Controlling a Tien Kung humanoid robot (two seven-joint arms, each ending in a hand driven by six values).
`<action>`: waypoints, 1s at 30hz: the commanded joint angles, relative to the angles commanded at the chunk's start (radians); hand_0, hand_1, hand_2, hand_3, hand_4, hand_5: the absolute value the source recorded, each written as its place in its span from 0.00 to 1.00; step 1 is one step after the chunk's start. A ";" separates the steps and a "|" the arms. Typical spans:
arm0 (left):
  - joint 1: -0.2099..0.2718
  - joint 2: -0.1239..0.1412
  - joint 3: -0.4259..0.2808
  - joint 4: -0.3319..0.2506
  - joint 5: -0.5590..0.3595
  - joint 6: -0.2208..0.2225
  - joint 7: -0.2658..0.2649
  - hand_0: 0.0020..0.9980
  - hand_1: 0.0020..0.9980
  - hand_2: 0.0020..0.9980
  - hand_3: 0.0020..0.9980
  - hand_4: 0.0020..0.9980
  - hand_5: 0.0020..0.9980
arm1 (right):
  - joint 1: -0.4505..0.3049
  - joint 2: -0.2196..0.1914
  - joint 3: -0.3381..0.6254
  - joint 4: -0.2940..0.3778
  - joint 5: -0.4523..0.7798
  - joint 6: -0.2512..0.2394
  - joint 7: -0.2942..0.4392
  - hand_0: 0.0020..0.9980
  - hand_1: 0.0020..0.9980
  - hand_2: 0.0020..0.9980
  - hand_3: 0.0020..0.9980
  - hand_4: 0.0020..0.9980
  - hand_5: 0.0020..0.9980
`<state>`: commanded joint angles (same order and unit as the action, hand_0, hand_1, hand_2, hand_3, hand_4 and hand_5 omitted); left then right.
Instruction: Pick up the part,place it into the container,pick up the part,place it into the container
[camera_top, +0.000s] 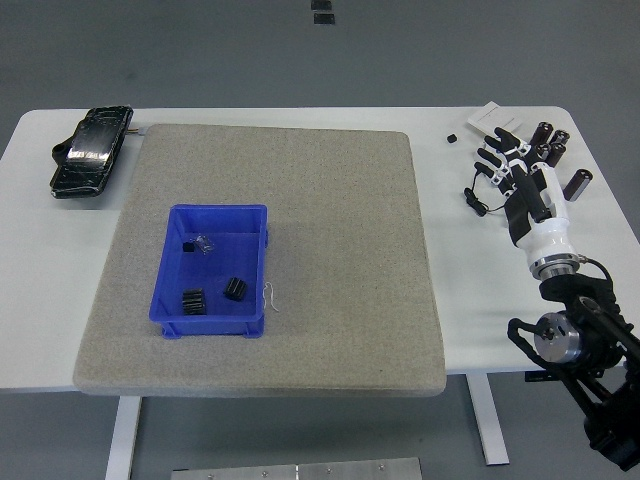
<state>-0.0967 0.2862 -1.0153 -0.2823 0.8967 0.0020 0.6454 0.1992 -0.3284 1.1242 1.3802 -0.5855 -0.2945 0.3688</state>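
A white desk with rounded corners stands on a plain grey floor, its white legs showing below the near edge. A large grey felt mat covers most of the desk top. Two small dark squares mark the floor at the far side, and the light is even.

small black parts inside the open blue container on the grey mat's left

The grey mat lies bare right of the blue bin, giving wide passage. Black cylinders and a cable crowd the tabletop's far right corner.
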 joint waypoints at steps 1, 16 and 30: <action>0.000 -0.001 0.000 0.000 -0.001 0.000 0.000 0.77 0.76 0.77 0.73 0.75 0.41 | -0.002 0.001 0.004 0.002 0.000 0.000 0.000 0.75 0.73 0.73 0.70 0.78 0.51; -0.006 -0.005 -0.007 -0.002 0.007 0.001 0.000 0.77 0.76 0.77 0.74 0.75 0.40 | -0.011 0.001 0.023 0.018 -0.022 -0.006 -0.009 0.76 0.73 0.73 0.69 0.77 0.51; -0.004 -0.006 -0.008 -0.003 0.002 0.004 0.000 0.77 0.76 0.77 0.75 0.75 0.40 | -0.007 0.000 0.029 0.031 -0.045 -0.006 -0.017 0.76 0.73 0.73 0.69 0.77 0.51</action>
<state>-0.1009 0.2800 -1.0233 -0.2857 0.8986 0.0057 0.6454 0.1917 -0.3285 1.1534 1.4116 -0.6301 -0.3007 0.3520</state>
